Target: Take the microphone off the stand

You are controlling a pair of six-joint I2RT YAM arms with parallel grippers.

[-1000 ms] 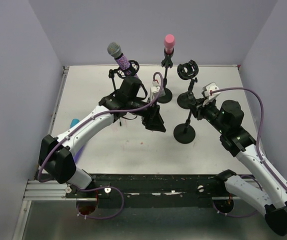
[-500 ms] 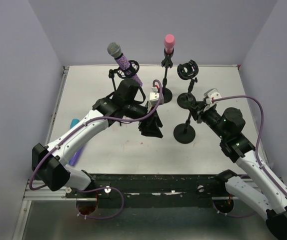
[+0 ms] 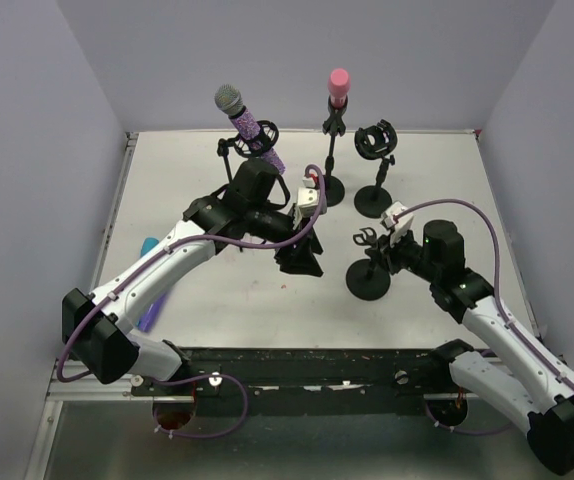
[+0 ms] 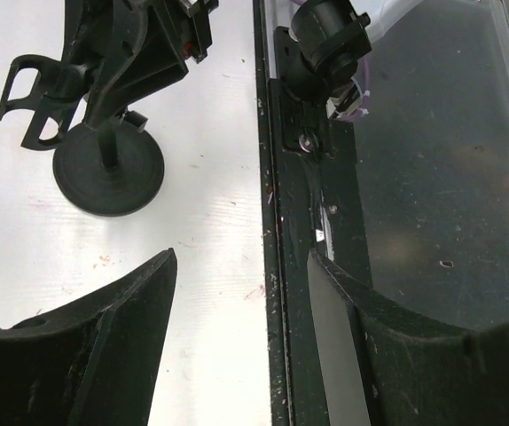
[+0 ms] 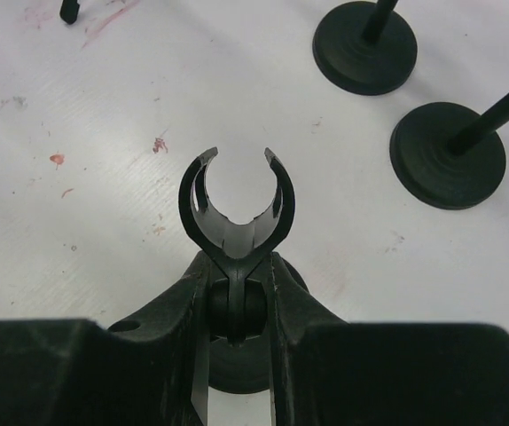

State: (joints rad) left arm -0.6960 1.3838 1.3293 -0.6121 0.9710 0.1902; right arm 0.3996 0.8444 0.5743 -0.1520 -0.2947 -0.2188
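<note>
1. White table (image 3: 167, 180), boxed in by pale purple walls (image 3: 37, 150), carries your purple microphone (image 3: 250, 125) at the back left, tilted in the ring of the left stand (image 3: 226, 150).
2. Your pink microphone (image 3: 338, 85) sits upright in the middle stand (image 3: 327, 190) at the back.
3. Just right of that you see a third stand (image 3: 374, 200), its mount empty.
4. Your front stand (image 3: 368, 280) has a bare forked clip (image 5: 236, 209).
5. Your right gripper (image 5: 235, 302) is clamped on the front stand just under that clip.
6. Your left gripper (image 4: 241, 262) hangs over the table left of the front stand, jaws apart, nothing between them.
</note>
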